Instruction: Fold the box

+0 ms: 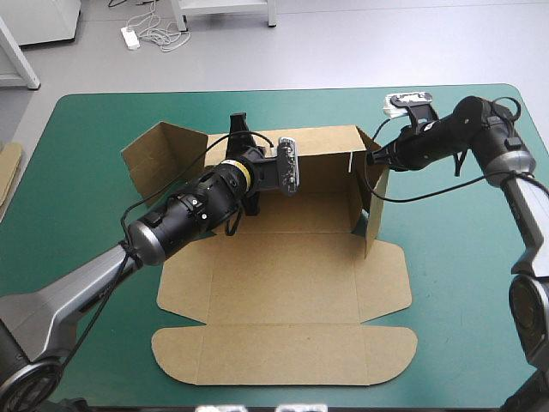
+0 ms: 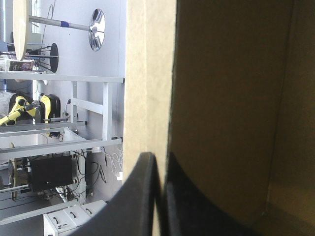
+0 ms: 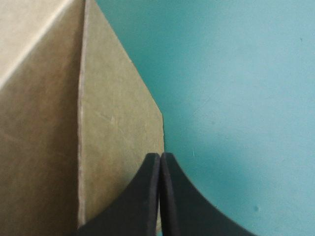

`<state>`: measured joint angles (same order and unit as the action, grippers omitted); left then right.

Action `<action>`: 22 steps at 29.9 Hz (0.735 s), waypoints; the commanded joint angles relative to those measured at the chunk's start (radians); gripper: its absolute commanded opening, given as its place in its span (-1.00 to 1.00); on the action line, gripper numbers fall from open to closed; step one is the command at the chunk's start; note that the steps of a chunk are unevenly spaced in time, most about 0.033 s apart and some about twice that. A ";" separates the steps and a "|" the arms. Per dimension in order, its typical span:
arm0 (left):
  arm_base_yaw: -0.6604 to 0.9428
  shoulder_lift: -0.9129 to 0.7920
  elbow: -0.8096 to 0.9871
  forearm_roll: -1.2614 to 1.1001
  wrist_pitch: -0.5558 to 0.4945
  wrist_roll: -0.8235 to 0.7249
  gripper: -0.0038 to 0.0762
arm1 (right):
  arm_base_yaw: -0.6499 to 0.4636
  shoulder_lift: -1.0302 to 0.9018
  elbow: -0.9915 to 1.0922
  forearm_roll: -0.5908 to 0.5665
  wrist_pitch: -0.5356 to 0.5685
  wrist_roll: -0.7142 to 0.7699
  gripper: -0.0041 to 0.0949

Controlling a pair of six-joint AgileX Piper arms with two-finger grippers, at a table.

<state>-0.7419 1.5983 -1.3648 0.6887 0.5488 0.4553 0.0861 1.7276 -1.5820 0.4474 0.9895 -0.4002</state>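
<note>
The box (image 1: 283,283) lies mid-table (image 1: 463,326), its back and right walls raised and its front panels flat toward the near edge. The left gripper (image 1: 239,129) pinches the back wall's top edge. The right gripper (image 1: 374,158) pinches the right wall's flap. Spare board (image 1: 9,172) sits at the table's left edge.

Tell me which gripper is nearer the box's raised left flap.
Left. The left gripper pinches the box's back wall beside that flap; the right gripper holds the far right wall.

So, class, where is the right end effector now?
In the high view the right end effector sits right of centre, shut on the raised right wall of the box.
</note>
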 commanded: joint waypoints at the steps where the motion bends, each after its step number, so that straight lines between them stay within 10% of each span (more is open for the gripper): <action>1: -0.010 -0.032 -0.016 -0.036 0.009 -0.032 -0.93 | 0.002 -0.104 0.070 0.076 -0.092 -0.074 -0.92; 22: -0.010 -0.032 -0.016 -0.036 0.009 -0.032 -0.93 | 0.002 -0.160 0.182 0.240 0.054 -0.418 -0.01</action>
<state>-0.7419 1.5983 -1.3648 0.6887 0.5513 0.4544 0.0861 1.6145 -1.3766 0.6160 1.0484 -0.7577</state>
